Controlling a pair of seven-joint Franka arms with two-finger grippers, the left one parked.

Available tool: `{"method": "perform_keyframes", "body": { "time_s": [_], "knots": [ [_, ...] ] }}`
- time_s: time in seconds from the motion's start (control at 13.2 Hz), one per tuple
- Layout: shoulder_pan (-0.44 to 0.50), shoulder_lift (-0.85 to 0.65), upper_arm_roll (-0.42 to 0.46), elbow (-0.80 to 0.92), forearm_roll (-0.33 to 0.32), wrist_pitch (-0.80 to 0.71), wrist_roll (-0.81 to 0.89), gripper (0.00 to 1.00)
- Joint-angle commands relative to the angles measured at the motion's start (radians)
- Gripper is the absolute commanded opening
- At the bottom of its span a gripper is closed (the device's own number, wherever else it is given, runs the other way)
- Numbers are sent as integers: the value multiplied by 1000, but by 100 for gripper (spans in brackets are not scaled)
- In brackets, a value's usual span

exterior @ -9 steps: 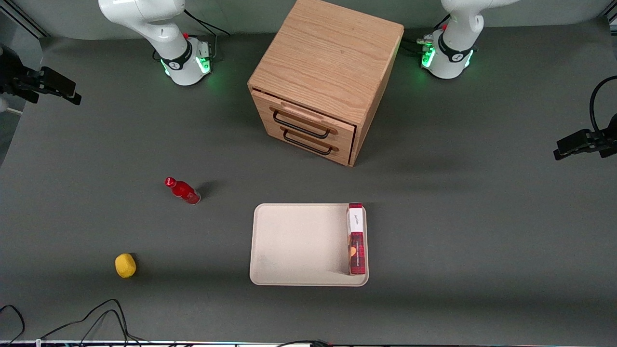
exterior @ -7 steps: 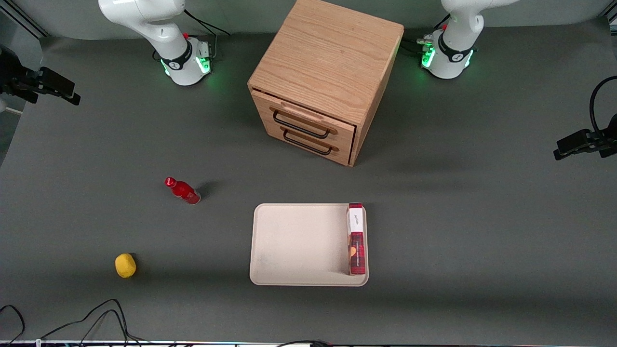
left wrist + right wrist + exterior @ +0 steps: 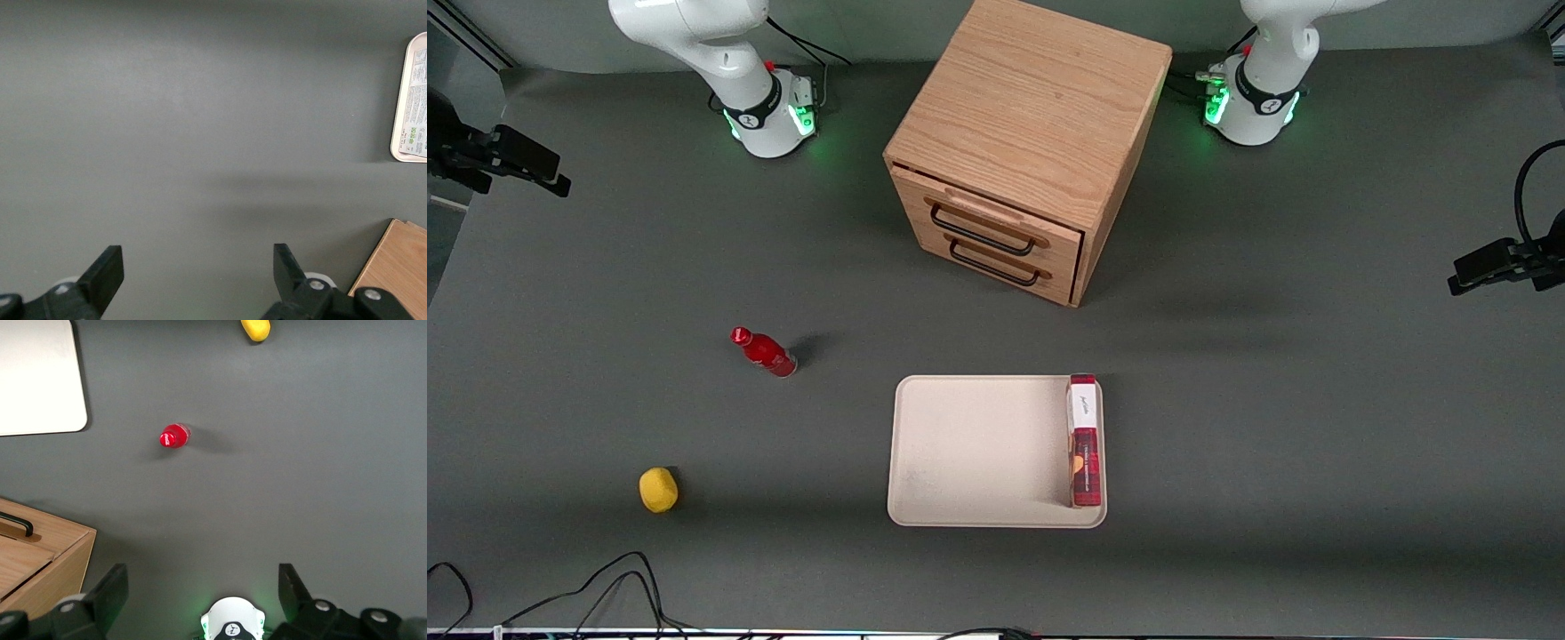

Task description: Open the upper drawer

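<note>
The upper drawer (image 3: pixel 985 224) is seen closed in the oak cabinet (image 3: pixel 1032 116), which stands on the grey table (image 3: pixel 1316 400) farther from the front camera than the beige tray (image 3: pixel 978 453). Its black wire handle (image 3: pixel 980 233) runs along the drawer front, just under a raised wooden strip, with the lower drawer (image 3: pixel 996 265) and a like handle directly beneath. The cabinet is set askew, so its front is turned toward roughly 7 o'clock in the front view, and the handle's long axis is laid from about 10 to 4 o'clock.

The gripper (image 3: pixel 200 593) is held high near the working arm's end of the table, well apart from the cabinet, with its fingers spread wide and nothing between them. In the front view the gripper sits at about 9 o'clock from the drawer. In the right wrist view a corner of the cabinet and one end of a black handle (image 3: pixel 17 523) are caught; which drawer that handle belongs to cannot be told.

The coming move is judged to turn on this: the gripper must be brought in front of the drawer, lowered, and turned so the fingers close across the handle's axis, not along it. The pull would then be made square to the front, toward 7 o'clock. The red bottle (image 3: pixel 765 352), the lemon (image 3: pixel 658 490) and the red carton (image 3: pixel 1084 442) on the tray are judged to lie clear of that path.
</note>
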Motion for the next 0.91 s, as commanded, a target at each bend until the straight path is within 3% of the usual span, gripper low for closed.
{"method": "perform_keyframes", "body": {
  "time_s": [0.0, 0.23, 0.38, 0.53, 0.68, 0.83],
  "knots": [
    [15, 23, 15, 78, 51, -20, -78, 100],
    [18, 56, 47, 78, 233, -26, -256, 100],
    [15, 105, 112, 92, 308, -26, -353, 100],
    [15, 188, 123, 113, 460, -26, -536, 100],
    [19, 266, 133, 117, 604, -28, -587, 100],
    [33, 346, 225, 120, 614, -11, -581, 100]
  ]
}}
